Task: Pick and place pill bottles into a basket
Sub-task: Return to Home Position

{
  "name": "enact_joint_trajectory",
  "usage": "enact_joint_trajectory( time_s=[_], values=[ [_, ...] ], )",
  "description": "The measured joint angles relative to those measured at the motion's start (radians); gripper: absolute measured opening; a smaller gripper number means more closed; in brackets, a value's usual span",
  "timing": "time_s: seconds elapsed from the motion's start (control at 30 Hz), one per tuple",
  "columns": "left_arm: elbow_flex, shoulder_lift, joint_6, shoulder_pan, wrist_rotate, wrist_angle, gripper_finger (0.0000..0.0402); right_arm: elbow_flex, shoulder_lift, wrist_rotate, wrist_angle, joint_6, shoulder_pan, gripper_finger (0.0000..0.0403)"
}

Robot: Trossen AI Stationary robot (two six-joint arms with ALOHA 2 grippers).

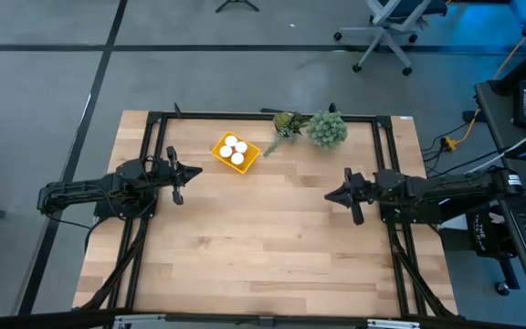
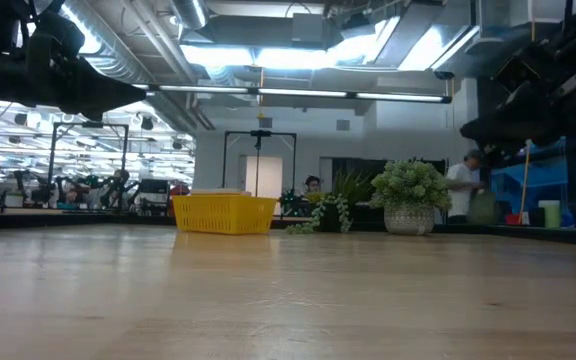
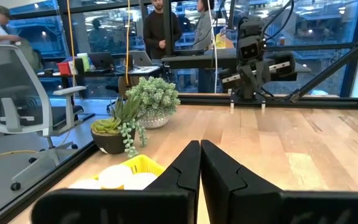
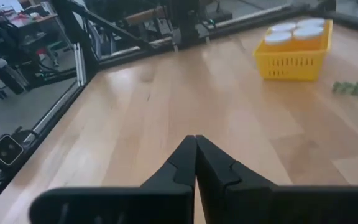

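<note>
1. Pale wood planking is covering the tabletop [image 1: 263,247], with grey floor showing around it and two green plants [image 1: 326,128] sitting at the far edge, right of its middle.
2. The yellow basket [image 1: 218,145] is sitting near the far edge, left of the middle and turned corner-on. Four pill bottles [image 1: 236,151] are standing upright inside it, white caps up and packed close together. None is lying loose on the wood.
3. The left gripper [image 1: 193,172] is hovering near the left edge and pointing across toward the right side, its fingers pressed together on nothing. The basket is lying just beyond it toward the far edge, so this arm is the nearer one.
4. The right gripper [image 1: 333,195] is hanging near the right edge and facing the left one, its fingers likewise together and empty, well apart from the basket.
5. Both arms are reaching in low from their side edges. Judging by this, the placing looks done and only settling to rest is remaining.
</note>
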Motion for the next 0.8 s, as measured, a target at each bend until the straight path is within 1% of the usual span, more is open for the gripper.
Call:
enact_joint_trajectory(
  time_s=[0.2, 0.27, 0.37, 0.43, 0.63, 0.8],
  values=[
    [0.0, 0.0, 0.0, 0.0, 0.0, 0.0, 0.0012, 0.0, -0.011, 0.003, 0.019, -0.086, 0.008, 0.0012],
    [0.0, 0.0, 0.0, 0.0, 0.0, 0.0, 0.0012, 0.0, -0.059, -0.004, 0.002, -0.118, 0.008, 0.0012],
    [0.0, 0.0, 0.0, 0.0, 0.0, 0.0, 0.0011, 0.0, -0.186, -0.006, -0.079, -0.164, 0.013, 0.0012],
    [0.0, 0.0, 0.0, 0.0, 0.002, 0.0, 0.001, 0.0, -0.247, -0.006, -0.112, -0.177, 0.026, 0.0012],
    [0.0, 0.0, 0.0, 0.0, 0.004, 0.0, 0.001, 0.0, -0.355, -0.004, -0.152, -0.191, 0.058, 0.0012],
    [0.0, 0.0, 0.0, 0.0, 0.004, -0.001, 0.0012, 0.0, -0.454, 0.0, -0.252, -0.214, 0.087, 0.0012]
  ],
)
